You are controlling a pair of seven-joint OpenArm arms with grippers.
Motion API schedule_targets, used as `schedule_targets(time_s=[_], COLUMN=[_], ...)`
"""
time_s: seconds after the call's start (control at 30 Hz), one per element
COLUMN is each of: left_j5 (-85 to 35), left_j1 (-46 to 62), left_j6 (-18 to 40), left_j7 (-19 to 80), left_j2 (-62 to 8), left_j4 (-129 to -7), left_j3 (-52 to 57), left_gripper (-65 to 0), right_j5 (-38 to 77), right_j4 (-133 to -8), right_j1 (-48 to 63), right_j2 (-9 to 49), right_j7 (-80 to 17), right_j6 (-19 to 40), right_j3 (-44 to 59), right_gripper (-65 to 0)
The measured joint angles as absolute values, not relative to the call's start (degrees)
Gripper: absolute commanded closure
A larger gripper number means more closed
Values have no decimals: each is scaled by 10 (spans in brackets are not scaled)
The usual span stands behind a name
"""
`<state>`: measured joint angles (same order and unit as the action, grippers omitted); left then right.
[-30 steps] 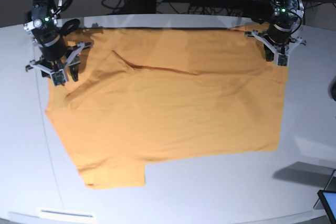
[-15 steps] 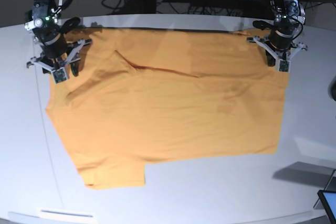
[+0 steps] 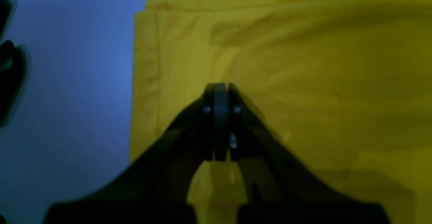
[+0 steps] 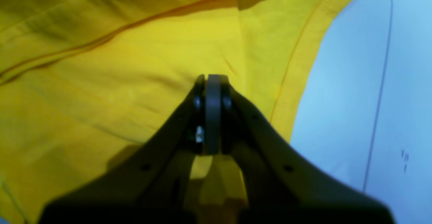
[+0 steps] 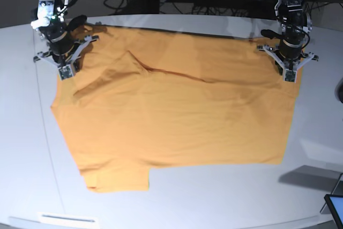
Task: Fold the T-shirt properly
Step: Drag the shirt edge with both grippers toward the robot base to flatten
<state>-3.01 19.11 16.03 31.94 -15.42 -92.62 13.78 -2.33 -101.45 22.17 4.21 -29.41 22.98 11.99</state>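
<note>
Both grippers clamp the T-shirt (image 5: 177,105) far edge on the desk (image 5: 225,197), left gripper (image 5: 289,76) at 10 o'clock, right gripper (image 5: 65,72) at 2, likely to pull it taut.

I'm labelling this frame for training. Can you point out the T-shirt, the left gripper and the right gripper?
T-shirt (image 5: 177,116): base view, middle of the flat orange cloth.
left gripper (image 3: 220,86): left wrist view, tips of the closed jaws.
right gripper (image 4: 212,78): right wrist view, tips of the closed jaws.

Right gripper (image 4: 212,82) jaws pressed together over T-shirt (image 4: 118,82); hemmed edge right of it, pale table (image 4: 371,82) beyond.
</note>
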Motion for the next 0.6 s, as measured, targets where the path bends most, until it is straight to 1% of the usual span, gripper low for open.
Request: schedule_targets(time_s=[0.17,0.6], left_j5=[-30,-20], left_j1=[192,211], left_j6=[160,154], left_j7=[319,302], left_j2=[-154,-154], left_j4=[-926,-932], left_j3=[138,139], left_gripper=[0,0], right_j5=[-19,-17], right_j4=[-1016,-1019], right_j1=[226,242], right_j2=[28,27], right_j7=[-298,-286], right_j6=[224,224], right_j3=[124,124], right_gripper=[-1,-1])
